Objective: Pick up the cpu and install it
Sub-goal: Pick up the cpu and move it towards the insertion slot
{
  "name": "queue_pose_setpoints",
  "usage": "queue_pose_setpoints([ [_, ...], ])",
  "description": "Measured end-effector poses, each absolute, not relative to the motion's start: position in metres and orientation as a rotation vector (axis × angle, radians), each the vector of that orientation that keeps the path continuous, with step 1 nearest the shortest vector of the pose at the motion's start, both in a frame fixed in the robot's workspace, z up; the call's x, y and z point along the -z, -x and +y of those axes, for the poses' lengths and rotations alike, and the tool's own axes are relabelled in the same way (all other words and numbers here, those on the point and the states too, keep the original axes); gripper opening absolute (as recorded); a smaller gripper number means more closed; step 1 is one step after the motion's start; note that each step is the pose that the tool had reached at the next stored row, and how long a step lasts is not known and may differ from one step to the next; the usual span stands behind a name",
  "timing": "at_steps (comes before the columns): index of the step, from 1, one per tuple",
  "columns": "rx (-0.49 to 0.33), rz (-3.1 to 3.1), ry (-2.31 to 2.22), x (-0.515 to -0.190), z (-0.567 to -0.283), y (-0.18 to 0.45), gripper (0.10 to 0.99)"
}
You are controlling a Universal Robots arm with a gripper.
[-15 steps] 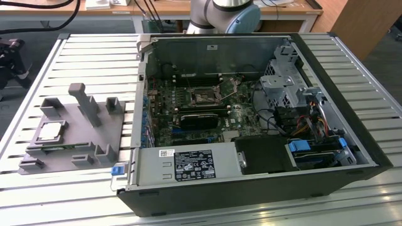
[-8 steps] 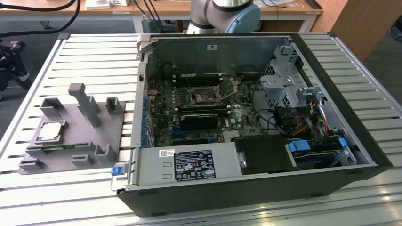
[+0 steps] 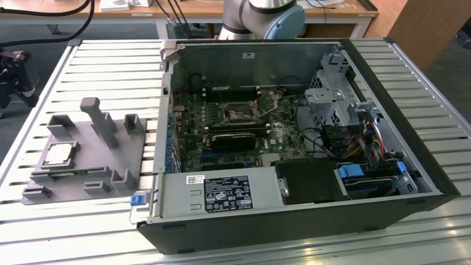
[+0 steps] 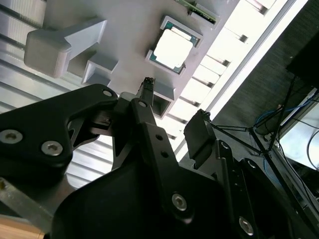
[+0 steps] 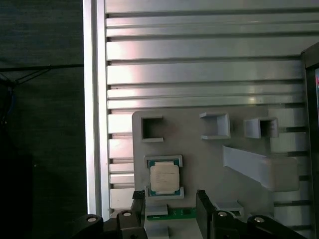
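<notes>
The cpu (image 3: 60, 154), a small silvery square chip with a pale rim, lies flat in its recess on the grey plastic tray (image 3: 90, 148) at the exterior view's left. Both wrist views look down on the cpu (image 5: 164, 178) (image 4: 173, 47) resting on the tray (image 5: 199, 159). My gripper (image 5: 171, 203) (image 4: 173, 109) hovers above the tray, open, with nothing between its black fingers (image 5: 138, 203). It stands clear of the chip and touches nothing. The dark metal-framed socket (image 3: 239, 114) sits on the motherboard inside the open computer case.
A long green memory stick (image 5: 174, 213) lies on the tray beside the cpu. Grey posts and brackets (image 3: 99, 118) rise from the tray. The open computer case (image 3: 294, 143) fills the slatted metal table's middle and right. The table's edge (image 5: 94, 124) runs near the tray.
</notes>
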State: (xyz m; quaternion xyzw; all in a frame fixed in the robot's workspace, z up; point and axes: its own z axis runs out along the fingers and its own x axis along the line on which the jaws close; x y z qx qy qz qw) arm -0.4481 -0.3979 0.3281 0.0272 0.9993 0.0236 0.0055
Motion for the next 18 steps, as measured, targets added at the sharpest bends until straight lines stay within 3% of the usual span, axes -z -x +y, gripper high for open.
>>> queue_pose_setpoints([
  [18, -0.074, 3.129, -0.085, -0.3212, -0.3979, 0.4487, 0.529],
])
